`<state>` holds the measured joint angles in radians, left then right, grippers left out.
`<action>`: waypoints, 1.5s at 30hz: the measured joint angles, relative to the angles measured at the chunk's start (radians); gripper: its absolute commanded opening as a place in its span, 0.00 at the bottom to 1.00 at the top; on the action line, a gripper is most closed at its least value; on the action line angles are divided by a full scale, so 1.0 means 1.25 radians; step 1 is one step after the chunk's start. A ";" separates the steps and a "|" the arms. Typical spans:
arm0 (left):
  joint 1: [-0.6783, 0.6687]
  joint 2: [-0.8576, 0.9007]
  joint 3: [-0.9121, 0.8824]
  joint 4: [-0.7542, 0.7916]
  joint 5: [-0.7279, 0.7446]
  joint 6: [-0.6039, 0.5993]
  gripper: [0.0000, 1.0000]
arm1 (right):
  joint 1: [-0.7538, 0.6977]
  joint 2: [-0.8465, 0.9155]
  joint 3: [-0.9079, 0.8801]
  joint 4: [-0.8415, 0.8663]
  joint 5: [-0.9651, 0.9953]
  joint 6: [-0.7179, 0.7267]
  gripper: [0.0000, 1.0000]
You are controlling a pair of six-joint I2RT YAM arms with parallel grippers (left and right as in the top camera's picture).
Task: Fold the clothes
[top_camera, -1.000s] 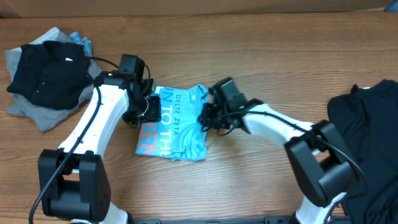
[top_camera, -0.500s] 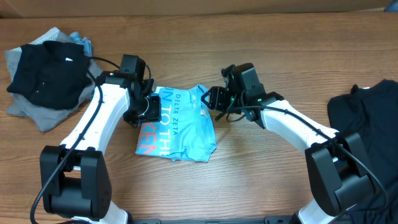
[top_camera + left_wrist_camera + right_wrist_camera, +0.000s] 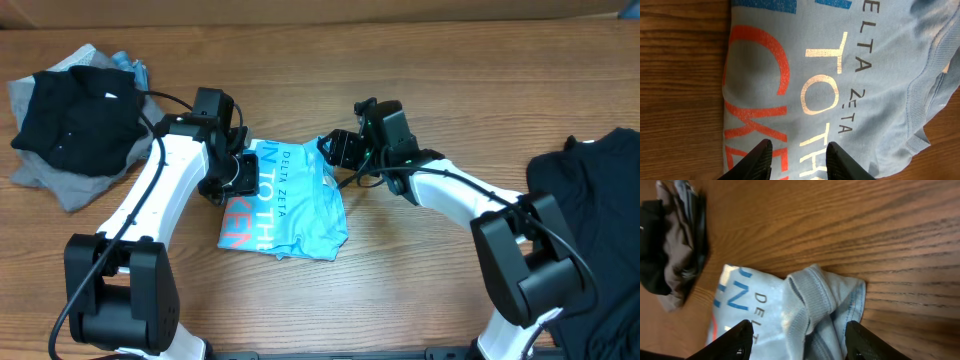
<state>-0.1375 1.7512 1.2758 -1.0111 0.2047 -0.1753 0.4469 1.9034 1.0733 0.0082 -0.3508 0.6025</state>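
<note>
The light blue cotton T-shirt with printed lettering (image 3: pixel 290 205) lies in the middle of the brown wooden surface (image 3: pixel 400 290), between the two arms. It is folded into a compact, roughly rectangular packet. The fold looks mostly made but untidy. Its right edge is bunched, and the right wrist view shows the ribbed collar rolled up on top of the cloth.

The left gripper (image 3: pixel 238 178) sits over the packet's left edge. In its wrist view the jaws are a little apart, with flat printed cloth showing in the gap and nothing pinched. The right gripper (image 3: pixel 335 150) hangs at the packet's upper right corner with its jaws wide apart above the bunched collar, holding nothing.

Judging from this, the blue shirt needs only smoothing or one last fold. A heap of black and grey garments (image 3: pixel 70 115) lies crumpled at the far left with a scrap of light blue at its top. A large black garment (image 3: pixel 590 190) is spread at the right edge. Neither looks folded, so most of the task seems left to do.

The shirt's small dark print reads "DELTA ZETA". Beside it, larger pale letters read "TO THE" after a blue "IN". Big orange-pink letters near the fold end in "CKEN". The other blue strokes in the wrist views are too cropped to read.
</note>
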 measured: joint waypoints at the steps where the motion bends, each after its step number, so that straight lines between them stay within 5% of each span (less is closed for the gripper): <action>1: 0.000 0.000 0.000 0.000 0.000 0.000 0.38 | 0.005 0.008 0.000 0.004 0.003 0.000 0.62; 5: 0.000 0.000 0.000 -0.006 0.000 0.000 0.38 | 0.021 0.040 0.000 0.013 0.026 0.001 0.44; 9: 0.000 0.001 0.000 -0.005 0.000 0.000 0.38 | 0.025 0.054 0.000 0.032 0.039 -0.004 0.11; 12: 0.000 0.001 0.000 -0.008 0.000 0.000 0.39 | 0.019 0.054 0.001 0.036 0.035 0.001 0.04; 18: 0.000 0.001 0.000 -0.009 0.000 0.000 0.40 | -0.048 0.049 0.001 0.009 -0.058 0.002 0.05; 20: 0.000 0.001 0.000 -0.006 0.000 0.000 0.40 | -0.075 0.039 0.001 -0.026 -0.090 0.005 0.32; 24: 0.000 0.001 0.000 -0.005 0.000 0.000 0.40 | -0.110 0.011 0.001 -0.093 -0.120 0.005 0.47; 35: 0.000 0.001 0.000 -0.006 0.000 0.001 0.36 | -0.130 0.001 0.001 -0.123 -0.162 -0.016 0.47; 45: 0.012 0.001 0.000 -0.059 0.018 0.011 0.29 | -0.131 -0.036 0.000 -0.360 -0.205 -0.068 0.45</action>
<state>-0.1223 1.7527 1.2758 -1.0851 0.2268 -0.1612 0.2829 1.8587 1.0737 -0.4423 -0.6071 0.5175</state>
